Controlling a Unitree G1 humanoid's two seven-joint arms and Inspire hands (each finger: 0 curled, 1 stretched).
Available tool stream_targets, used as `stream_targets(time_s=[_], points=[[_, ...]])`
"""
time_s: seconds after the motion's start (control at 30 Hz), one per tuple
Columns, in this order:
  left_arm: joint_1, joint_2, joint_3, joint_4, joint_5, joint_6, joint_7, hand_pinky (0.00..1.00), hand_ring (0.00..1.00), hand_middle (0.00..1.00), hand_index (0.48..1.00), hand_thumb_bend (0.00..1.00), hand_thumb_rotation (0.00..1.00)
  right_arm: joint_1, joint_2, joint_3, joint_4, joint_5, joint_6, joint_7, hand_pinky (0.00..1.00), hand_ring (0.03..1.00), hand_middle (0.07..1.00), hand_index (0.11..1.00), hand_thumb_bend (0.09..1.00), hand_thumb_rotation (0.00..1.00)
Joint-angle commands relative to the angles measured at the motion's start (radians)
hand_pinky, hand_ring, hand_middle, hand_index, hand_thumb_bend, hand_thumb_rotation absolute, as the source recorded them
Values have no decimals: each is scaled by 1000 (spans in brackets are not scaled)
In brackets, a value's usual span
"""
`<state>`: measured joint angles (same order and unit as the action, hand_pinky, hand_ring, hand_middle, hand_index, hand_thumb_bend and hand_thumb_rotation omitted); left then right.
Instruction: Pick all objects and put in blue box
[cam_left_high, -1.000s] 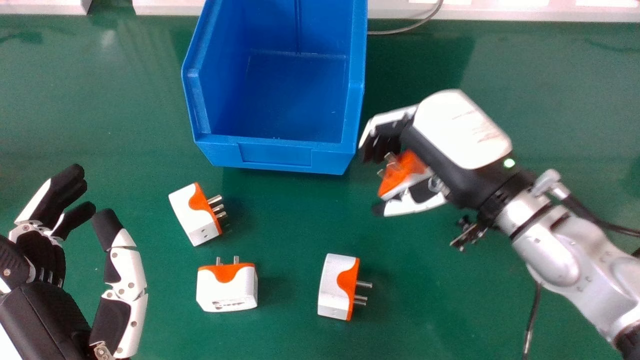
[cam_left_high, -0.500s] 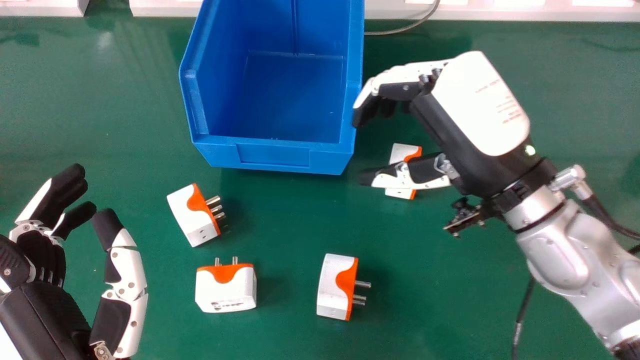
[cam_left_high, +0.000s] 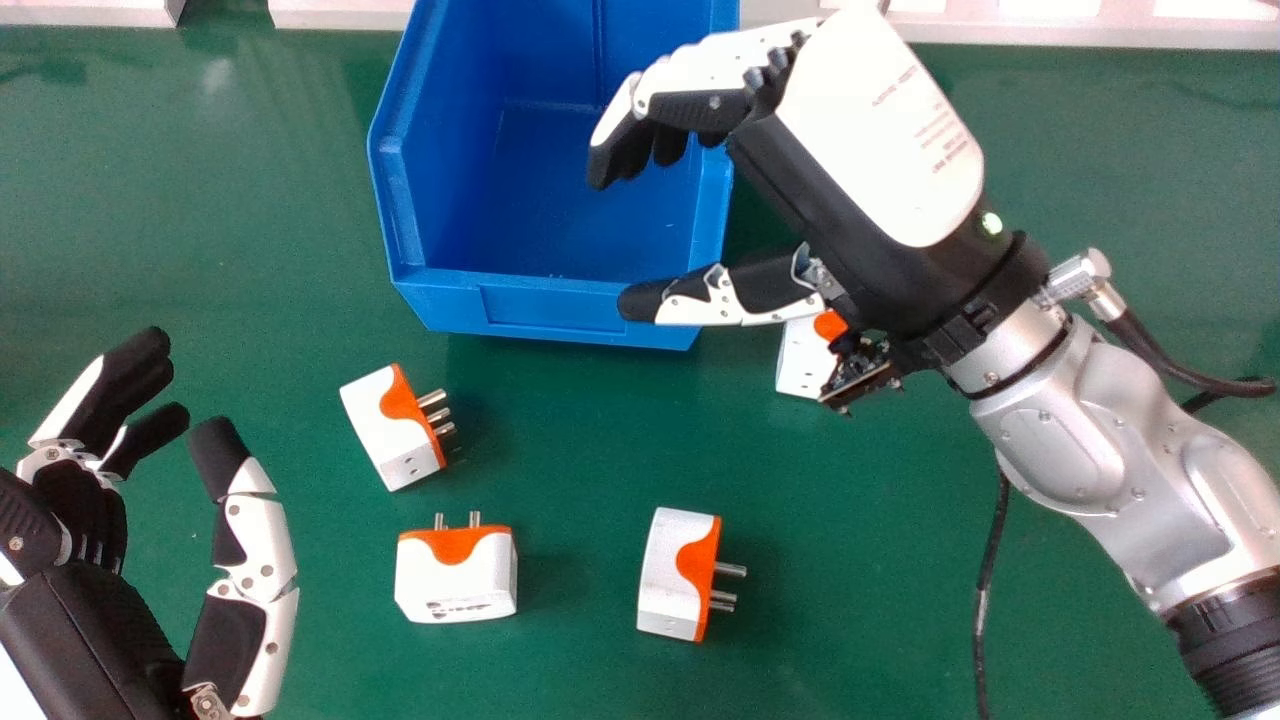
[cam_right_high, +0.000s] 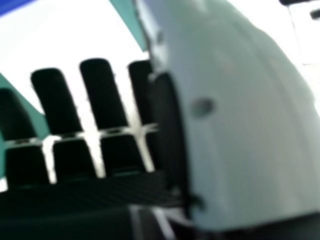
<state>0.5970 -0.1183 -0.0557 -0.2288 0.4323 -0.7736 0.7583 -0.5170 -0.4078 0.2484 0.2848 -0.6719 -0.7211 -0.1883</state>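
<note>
A robot's right hand (cam_left_high: 870, 140), empty and partly open, hangs over the right side of a blue box (cam_left_high: 450, 300). On the green tabletop (cam_left_high: 250, 250), one plug adapter (cam_left_high: 385, 430) lies near left, a second adapter (cam_left_high: 460, 580) nearer still, a third adapter (cam_left_high: 668, 575) to its right. A fourth adapter (cam_left_high: 800, 360), partly hidden, sits right of the box. The left hand (cam_left_high: 85, 610) rests open at left.

head cam's up top, looking forward and down at the table (cam_left_high: 560, 430). other one's at the right hand (cam_left_high: 870, 150), facing its fingers (cam_right_high: 100, 95) and thumb (cam_right_high: 250, 125) super close. both catch that hand.
</note>
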Motion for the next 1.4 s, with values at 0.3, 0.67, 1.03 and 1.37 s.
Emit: stream_targets(time_s=[0.3, 0.67, 1.03, 1.37], points=[[17, -71, -8, -11, -8, -10, 0, 655, 713, 719, 728, 275, 0, 169, -23, -50, -280, -88, 347, 129, 776, 866, 905, 854, 938, 254], [8, -72, -3, -14, -5, -4, -2, 649, 705, 712, 721, 270, 0, 208, -3, -35, -283, -163, 416, 25, 1000, 1000, 1000, 1000, 1000, 590], [10, -74, -11, -18, -16, -6, -11, 654, 717, 716, 725, 264, 0, 202, -39, -39, -229, -135, 438, 28, 1000, 1000, 1000, 1000, 1000, 696], [13, -74, -15, -22, -35, -10, -19, 667, 721, 716, 729, 252, 0, 152, -87, -27, 6, -83, 452, 103, 1000, 1000, 1000, 1000, 1000, 599]])
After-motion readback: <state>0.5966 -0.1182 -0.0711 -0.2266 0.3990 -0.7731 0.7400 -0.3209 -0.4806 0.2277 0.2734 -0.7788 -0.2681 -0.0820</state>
